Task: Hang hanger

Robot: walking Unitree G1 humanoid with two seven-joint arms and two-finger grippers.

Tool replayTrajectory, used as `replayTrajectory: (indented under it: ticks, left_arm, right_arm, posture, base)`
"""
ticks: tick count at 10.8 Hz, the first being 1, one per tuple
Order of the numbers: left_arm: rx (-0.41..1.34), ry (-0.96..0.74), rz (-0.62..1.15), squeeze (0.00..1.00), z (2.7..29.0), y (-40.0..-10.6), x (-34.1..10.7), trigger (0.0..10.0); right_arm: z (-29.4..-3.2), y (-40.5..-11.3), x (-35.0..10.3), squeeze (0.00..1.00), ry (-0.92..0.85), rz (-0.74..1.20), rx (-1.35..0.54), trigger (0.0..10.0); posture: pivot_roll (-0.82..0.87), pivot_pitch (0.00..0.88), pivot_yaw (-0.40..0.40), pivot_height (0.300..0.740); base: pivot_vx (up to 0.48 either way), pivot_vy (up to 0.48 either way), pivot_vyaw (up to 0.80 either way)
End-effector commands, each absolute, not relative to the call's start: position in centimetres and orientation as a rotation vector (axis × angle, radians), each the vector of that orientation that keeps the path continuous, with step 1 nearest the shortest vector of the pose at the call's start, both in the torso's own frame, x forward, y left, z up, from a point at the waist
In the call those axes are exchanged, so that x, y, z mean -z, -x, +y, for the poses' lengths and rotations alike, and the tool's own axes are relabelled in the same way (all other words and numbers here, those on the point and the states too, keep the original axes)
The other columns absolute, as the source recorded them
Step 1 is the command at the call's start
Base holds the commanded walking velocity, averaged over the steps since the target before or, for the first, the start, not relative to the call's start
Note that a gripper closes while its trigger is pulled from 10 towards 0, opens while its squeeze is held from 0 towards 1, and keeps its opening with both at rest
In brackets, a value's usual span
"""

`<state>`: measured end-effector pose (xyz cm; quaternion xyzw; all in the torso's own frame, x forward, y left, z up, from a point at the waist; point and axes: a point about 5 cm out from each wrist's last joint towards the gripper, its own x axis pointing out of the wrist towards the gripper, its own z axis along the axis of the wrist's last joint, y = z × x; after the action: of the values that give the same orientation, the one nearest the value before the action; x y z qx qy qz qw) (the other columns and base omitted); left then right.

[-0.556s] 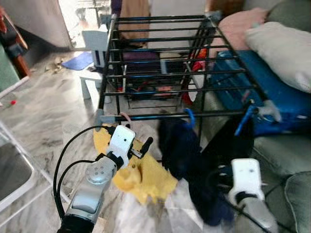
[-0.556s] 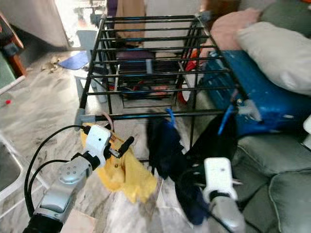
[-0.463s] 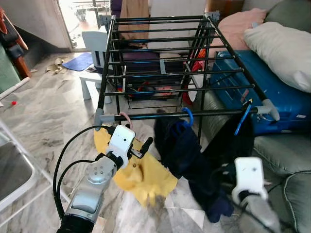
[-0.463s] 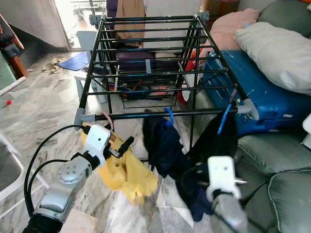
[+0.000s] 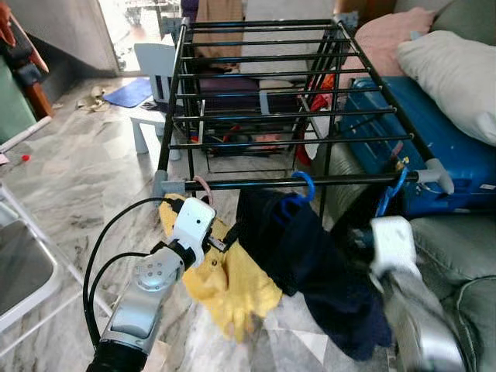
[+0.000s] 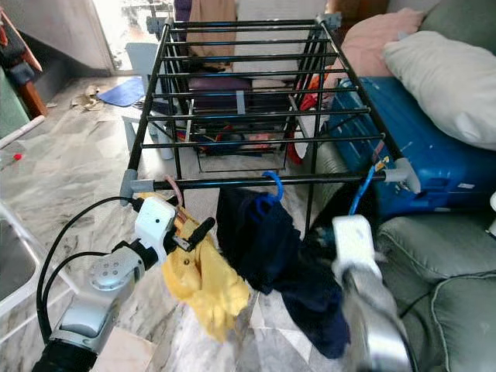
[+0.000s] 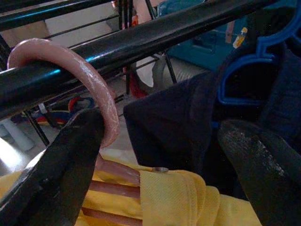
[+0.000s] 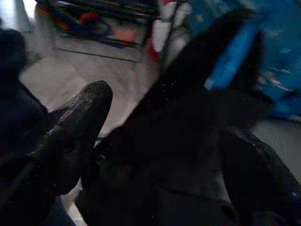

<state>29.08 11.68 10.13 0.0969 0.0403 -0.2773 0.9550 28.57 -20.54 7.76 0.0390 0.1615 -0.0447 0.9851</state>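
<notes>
Pink plastic hanger (image 7: pixel 89 89), hook already looped over the near black front rail (image 5: pixel 263 184) of the black metal drying rack (image 5: pixel 263 85), near the rack's left corner; a yellow cloth garment (image 5: pixel 229 283) hangs from it, sagging toward the marble floor (image 5: pixel 85 178). Left pincer (image 5: pixel 225 236) sits just below the rail at the hanger's neck, jaws parted; in the left wrist view one finger (image 7: pixel 61 155) touches the hook's lower curve, the other well apart, so nothing is gripped. Judgement: hanger is light and stiff, smooth plastic likely slippery on the round rail; garment soft and will swing. Best hold looks like the neck just under the hook, not the cloth. Just beside it on the same rail, a blue plastic hanger (image 5: pixel 304 184) carries a dark navy garment (image 5: pixel 310 263); a second blue hanger (image 5: pixel 387 198) with black cloth hangs near the right corner. Right pincer (image 8: pixel 164 141) is close against that black cloth, jaws apart; whether cloth is caught between them cannot be told. Wrist view shows hook-to-rail seating and finger contact; head views give the hook as a small pink arc but show rack layout, blue suitcase (image 5: pixel 418 139) and cushions (image 5: pixel 449 77) beyond.
</notes>
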Motion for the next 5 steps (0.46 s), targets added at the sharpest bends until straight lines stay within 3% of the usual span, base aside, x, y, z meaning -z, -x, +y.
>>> replayTrajectory:
  ticks: [1,5]
  left_arm:
    - [0.579,-0.2,0.093,0.0,11.6,-29.0,-10.2,10.0]
    - [0.604,-0.177,0.125,0.0,11.5,-28.4,-9.9,10.0]
  right_arm:
    - [-20.8,-28.9,-7.0,0.0,-0.102,0.369,0.082,10.0]
    - [-24.2,-28.5,-5.1,0.0,-0.098,0.481,0.238,10.0]
  posture:
    - [0.05,0.0,-0.008,0.74]
    - [0.05,0.0,-0.016,0.74]
  base:
    - [0.0,0.0,0.0]
    - [0.0,0.0,0.0]
